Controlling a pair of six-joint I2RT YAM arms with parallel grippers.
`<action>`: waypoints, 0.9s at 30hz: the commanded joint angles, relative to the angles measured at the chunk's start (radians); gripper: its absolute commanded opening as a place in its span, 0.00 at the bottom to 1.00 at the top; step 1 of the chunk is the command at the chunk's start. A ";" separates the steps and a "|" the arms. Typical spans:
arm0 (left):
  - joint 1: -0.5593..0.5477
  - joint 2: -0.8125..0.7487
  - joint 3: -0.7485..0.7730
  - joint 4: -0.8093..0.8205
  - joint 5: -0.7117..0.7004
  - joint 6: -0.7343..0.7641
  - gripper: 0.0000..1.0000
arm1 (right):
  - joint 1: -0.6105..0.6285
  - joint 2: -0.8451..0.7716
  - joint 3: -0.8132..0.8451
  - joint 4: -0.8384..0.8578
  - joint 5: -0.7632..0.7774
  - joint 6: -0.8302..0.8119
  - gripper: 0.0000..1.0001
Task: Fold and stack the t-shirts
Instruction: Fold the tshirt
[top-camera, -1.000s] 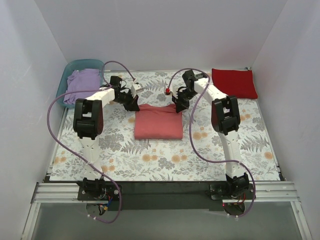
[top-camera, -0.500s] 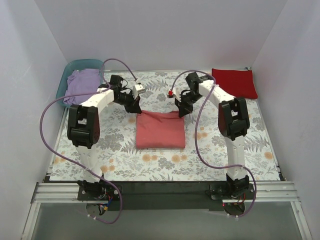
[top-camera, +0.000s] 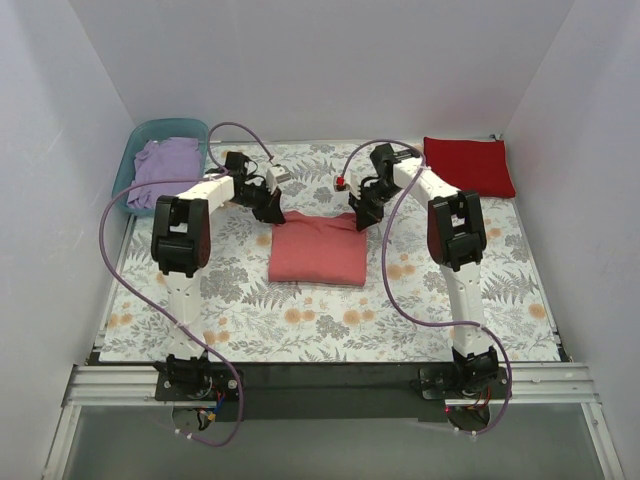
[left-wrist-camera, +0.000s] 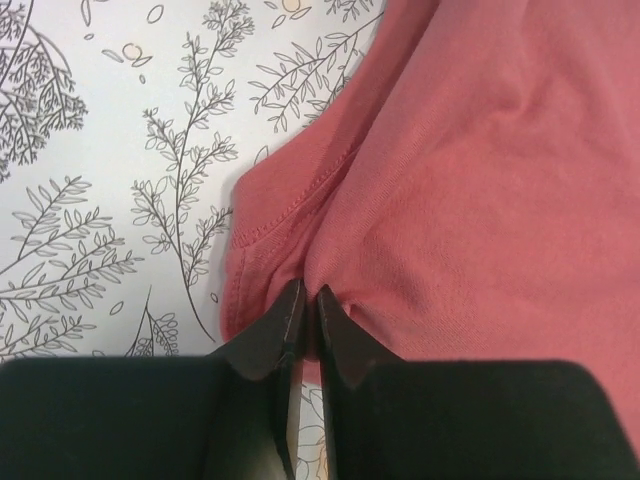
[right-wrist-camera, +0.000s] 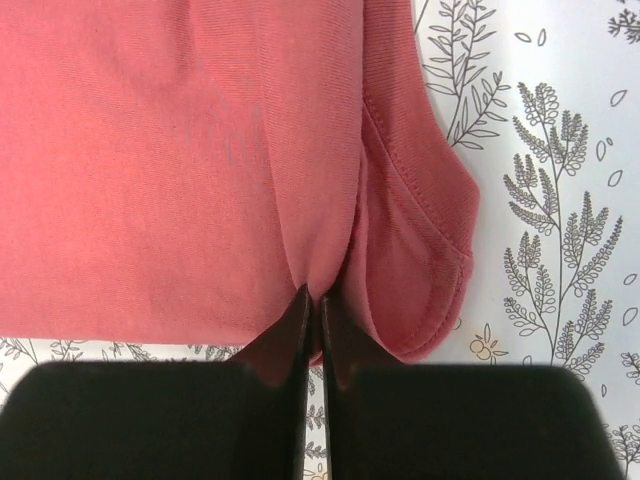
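A folded salmon-pink t-shirt (top-camera: 318, 255) lies in the middle of the floral cloth. My left gripper (top-camera: 272, 213) is at its far left corner, and the left wrist view shows the jaws (left-wrist-camera: 309, 292) pinched on a pucker of the pink cloth (left-wrist-camera: 480, 180). My right gripper (top-camera: 360, 218) is at the far right corner, shut (right-wrist-camera: 313, 295) on a fold of the same shirt (right-wrist-camera: 150, 150) beside a hemmed sleeve. A folded deep red t-shirt (top-camera: 470, 165) lies at the far right. A crumpled lavender t-shirt (top-camera: 165, 170) sits in the tub.
The teal plastic tub (top-camera: 170, 124) stands at the far left corner. A white floral-print cloth (top-camera: 300, 320) covers the table. White walls close in the left, right and far sides. Purple cables loop off both arms.
Both grippers shifted the pink shirt toward the near side, then back a little toward the far side. Both still pinch its far edge.
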 joint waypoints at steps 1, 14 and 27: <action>0.038 -0.049 0.004 0.045 0.032 -0.039 0.01 | -0.011 0.000 0.030 0.015 0.007 0.034 0.06; 0.066 -0.074 0.012 0.084 0.035 -0.084 0.29 | -0.014 -0.018 0.145 0.016 -0.032 0.180 0.63; 0.037 -0.354 -0.318 0.492 0.277 -0.775 0.42 | -0.054 -0.346 -0.279 0.559 -0.408 0.936 0.44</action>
